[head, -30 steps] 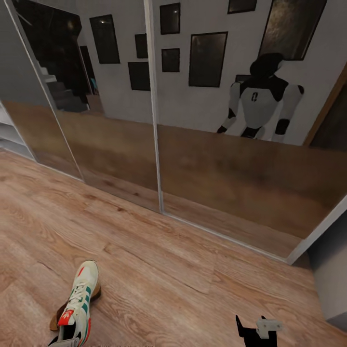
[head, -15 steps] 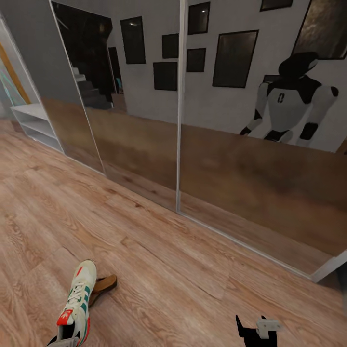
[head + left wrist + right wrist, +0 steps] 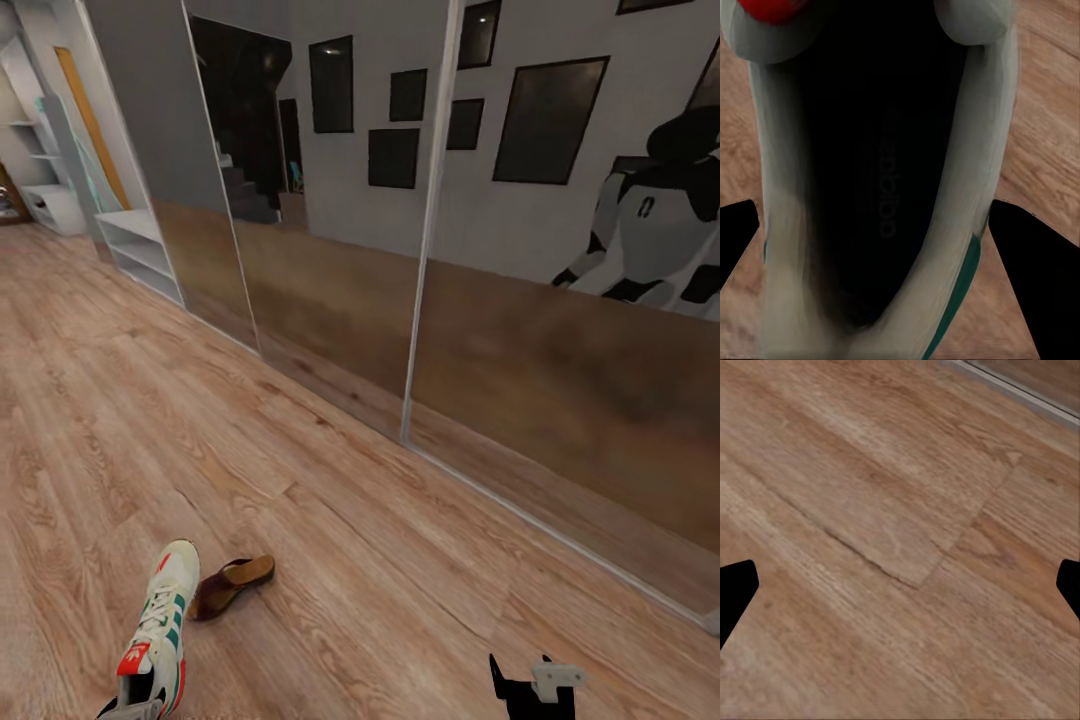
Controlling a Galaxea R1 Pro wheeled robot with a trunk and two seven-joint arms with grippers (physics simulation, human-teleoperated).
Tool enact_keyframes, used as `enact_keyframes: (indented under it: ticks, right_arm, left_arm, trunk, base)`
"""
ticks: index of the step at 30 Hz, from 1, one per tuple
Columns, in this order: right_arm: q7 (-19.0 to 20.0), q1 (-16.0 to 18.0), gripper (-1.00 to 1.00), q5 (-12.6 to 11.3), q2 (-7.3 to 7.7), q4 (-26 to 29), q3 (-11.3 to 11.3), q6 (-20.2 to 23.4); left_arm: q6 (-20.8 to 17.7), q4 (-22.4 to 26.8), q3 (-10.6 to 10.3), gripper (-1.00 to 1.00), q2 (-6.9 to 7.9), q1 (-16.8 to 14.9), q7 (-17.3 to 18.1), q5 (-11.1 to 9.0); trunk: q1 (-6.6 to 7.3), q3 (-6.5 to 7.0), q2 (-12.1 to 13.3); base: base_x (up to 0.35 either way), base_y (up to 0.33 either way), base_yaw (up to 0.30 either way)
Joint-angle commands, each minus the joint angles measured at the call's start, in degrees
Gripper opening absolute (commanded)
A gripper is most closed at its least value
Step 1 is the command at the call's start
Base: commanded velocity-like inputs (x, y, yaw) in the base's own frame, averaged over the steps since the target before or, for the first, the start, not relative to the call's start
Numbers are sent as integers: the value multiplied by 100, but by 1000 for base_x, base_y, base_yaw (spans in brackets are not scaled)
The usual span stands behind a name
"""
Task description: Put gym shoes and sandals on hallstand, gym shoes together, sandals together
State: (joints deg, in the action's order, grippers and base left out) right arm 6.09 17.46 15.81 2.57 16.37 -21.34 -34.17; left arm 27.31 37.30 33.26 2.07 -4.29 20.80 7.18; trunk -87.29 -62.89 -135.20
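Observation:
A cream-white gym shoe with green stripes and a red tongue patch hangs at the lower left of the head view, toe pointing away, with my left gripper shut on its heel end. In the left wrist view the dark opening of the gym shoe sits between the black fingers. One brown sandal lies on the corridor floor just right of the shoe's toe. My right gripper hangs open over bare planks, fingertips wide apart. The hallstand stands far off at the upper left.
Mirrored sliding doors run along the right of the corridor and reflect the robot and framed pictures. A plain low white shelf unit stands at their far end. Open wood floor stretches ahead to the left.
The camera has swung left, bringing the shelf units into view. The sandal now shows fully beside the shoe. The held shoe and right gripper keep their places in the picture.

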Motion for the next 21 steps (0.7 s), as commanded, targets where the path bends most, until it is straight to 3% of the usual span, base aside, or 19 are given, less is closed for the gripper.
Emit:
enact_keyframes:
  ticks: [1, 21]
  right_arm:
    - [50, 3, 100, 19, -2, -2, -48, -19]
    - [52, 3, 100, 19, -2, -2, -50, -19]
  left_arm:
    - [29, -3, 41, -100, -5, -7, 29, 55]
    - [33, -13, 35, -100, -1, -5, 29, 47]
  trunk:
    - [1, -4, -2]
    - [1, -4, -2]
  base:
    - [0, 0, 269]
    - [0, 0, 269]
